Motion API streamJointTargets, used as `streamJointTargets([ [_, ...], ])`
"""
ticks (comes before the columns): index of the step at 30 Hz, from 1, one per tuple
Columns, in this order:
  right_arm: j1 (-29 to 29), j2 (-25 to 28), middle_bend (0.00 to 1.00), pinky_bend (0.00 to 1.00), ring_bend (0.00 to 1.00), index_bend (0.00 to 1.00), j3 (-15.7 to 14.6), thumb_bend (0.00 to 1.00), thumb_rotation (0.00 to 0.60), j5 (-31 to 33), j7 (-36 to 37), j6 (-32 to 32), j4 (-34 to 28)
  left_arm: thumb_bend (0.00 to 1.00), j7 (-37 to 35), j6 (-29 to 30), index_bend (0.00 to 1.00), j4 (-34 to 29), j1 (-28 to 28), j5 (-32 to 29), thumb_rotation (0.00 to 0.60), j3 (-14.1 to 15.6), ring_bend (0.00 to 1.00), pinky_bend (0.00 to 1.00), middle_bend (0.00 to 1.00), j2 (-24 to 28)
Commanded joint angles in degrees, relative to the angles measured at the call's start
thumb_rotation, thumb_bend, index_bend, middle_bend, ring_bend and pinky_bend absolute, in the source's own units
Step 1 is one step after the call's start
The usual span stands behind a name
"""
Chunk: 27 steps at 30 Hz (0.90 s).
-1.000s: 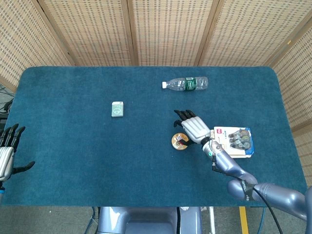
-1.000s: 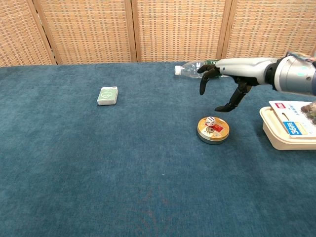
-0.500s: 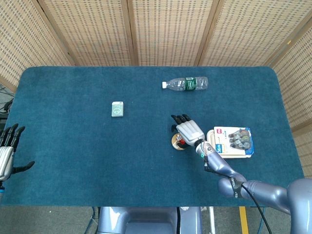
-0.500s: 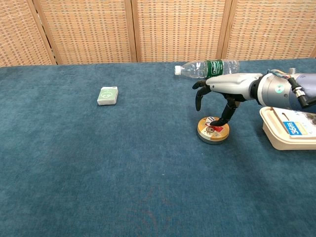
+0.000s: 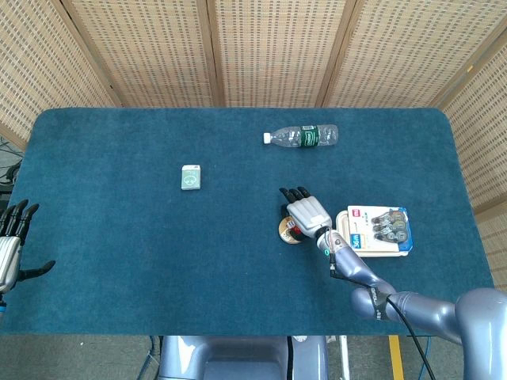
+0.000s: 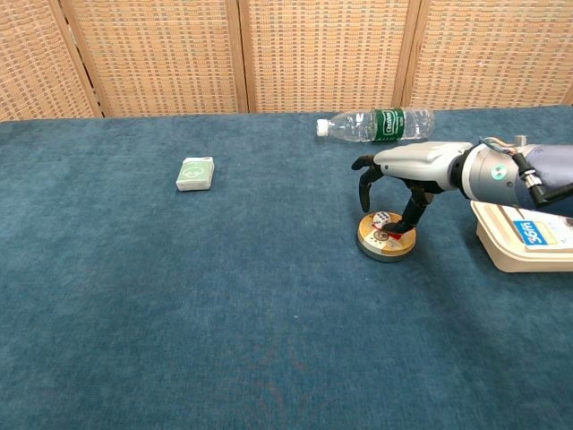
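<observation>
Round gold tin (image 6: 386,243) lying flat on blue cloth, small white die (image 6: 381,219) on its lid

Right hand (image 6: 407,170), over the low round gold tin (image 6: 386,238): fingers arched above the tin, thumb reaching down to its top beside the small white die (image 6: 380,219).
Just to its right: blister pack of correction tapes on a cream plastic tray, blocking a low sweep that way.
Beyond it, toward the wicker screen: clear plastic water bottle with green label (image 6: 376,124), lying on its side, with a strip of bare carpet between.
Well to its left: small green-and-white card box (image 6: 195,173); wide open blue carpet (image 6: 224,313) in between and on the near side.
Left hand (image 5: 9,245): at the table's left edge, fingers spread, open carpet all along its right.
</observation>
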Motion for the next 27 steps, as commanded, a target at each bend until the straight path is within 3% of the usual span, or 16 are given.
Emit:
streamJointTargets([
  [1, -0.1, -0.2, 0.00, 0.00, 0.00, 0.38, -0.2, 0.39, 0.600, -0.3, 0.2, 0.1, 0.5, 0.00, 0.0, -0.1, 0.00, 0.0, 0.0, 0.0, 0.600, 0.0, 0.00, 0.00, 0.00, 0.0],
  [7, -0.1, -0.5, 0.00, 0.00, 0.00, 0.40, -0.4, 0.41, 0.600, -0.7, 0.7, 0.2, 1.5, 0.00, 0.0, -0.2, 0.00, 0.0, -0.1, 0.0, 0.600, 0.1, 0.00, 0.00, 0.00, 0.0],
  [17, 0.0, -0.7, 0.03, 0.00, 0.00, 0.54, -0.6, 0.44, 0.600, -0.9, 0.8, 0.0, 2.2, 0.00, 0.0, -0.2, 0.00, 0.0, -0.2, -0.1, 0.600, 0.1, 0.00, 0.00, 0.00, 0.0],
  [23, -1.0, 3.7, 0.04, 0.00, 0.00, 0.54, 1.1, 0.44, 0.600, -2.9, 3.5, 2.1, -3.0, 0.00, -0.5, -0.2, 0.00, -0.2, -0.2, 0.1, 0.600, 0.2, 0.00, 0.00, 0.00, 0.3],
  [27, -1.7, 10.6, 0.05, 0.00, 0.00, 0.54, 3.9, 0.45, 0.600, -4.6, 4.8, 5.0, -10.3, 0.00, -1.1, -0.1, 0.00, -0.4, -0.1, 0.5, 0.600, 0.3, 0.00, 0.00, 0.00, 0.6],
])
